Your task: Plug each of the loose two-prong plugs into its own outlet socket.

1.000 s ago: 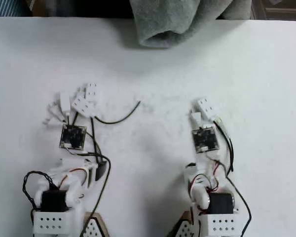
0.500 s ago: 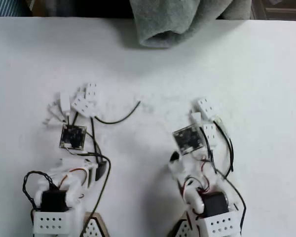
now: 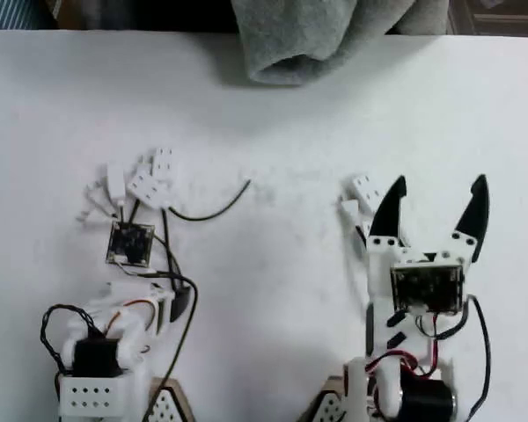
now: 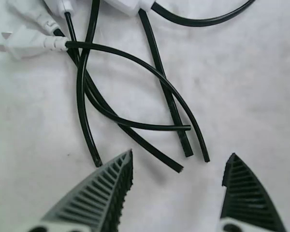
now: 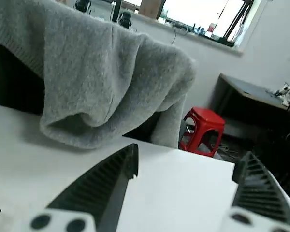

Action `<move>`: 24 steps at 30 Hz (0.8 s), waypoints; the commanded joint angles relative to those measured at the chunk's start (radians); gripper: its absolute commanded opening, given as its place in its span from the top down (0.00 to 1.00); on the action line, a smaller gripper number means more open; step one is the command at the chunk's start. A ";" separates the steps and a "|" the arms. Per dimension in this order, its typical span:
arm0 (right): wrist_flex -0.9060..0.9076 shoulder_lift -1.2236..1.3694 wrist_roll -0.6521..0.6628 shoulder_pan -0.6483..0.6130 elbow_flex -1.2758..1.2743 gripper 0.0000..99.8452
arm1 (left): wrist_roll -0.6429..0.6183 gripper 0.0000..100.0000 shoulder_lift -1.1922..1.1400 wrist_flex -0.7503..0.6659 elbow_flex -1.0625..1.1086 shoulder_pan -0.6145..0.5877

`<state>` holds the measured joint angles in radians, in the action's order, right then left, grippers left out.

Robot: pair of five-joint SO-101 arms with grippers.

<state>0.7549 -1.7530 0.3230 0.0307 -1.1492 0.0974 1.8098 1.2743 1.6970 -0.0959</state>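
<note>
The left fingers are spread wide over a tangle of black wires on the white bench. A loose white plug lies past them, near the sockets. The right fingers are spread wide too, close to another socket and a small plug.

red stool beside dark desk

White two-prong plugs lying loose, black cords tangled, white sockets just beside
</note>
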 commanded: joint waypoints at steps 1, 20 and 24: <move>0.061 0.285 0.011 0.013 0.193 0.69 | -0.003 0.70 0.004 0.008 -0.003 -0.002; 0.964 2.262 0.385 -0.010 1.801 0.69 | -0.003 0.70 0.004 0.008 -0.003 -0.002; 0.963 2.428 0.391 -0.027 1.889 0.69 | -0.003 0.70 0.004 0.008 -0.003 -0.002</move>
<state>1.7016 0.5393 0.6974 0.0245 0.6137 0.0974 1.8098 1.2743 1.6970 -0.0959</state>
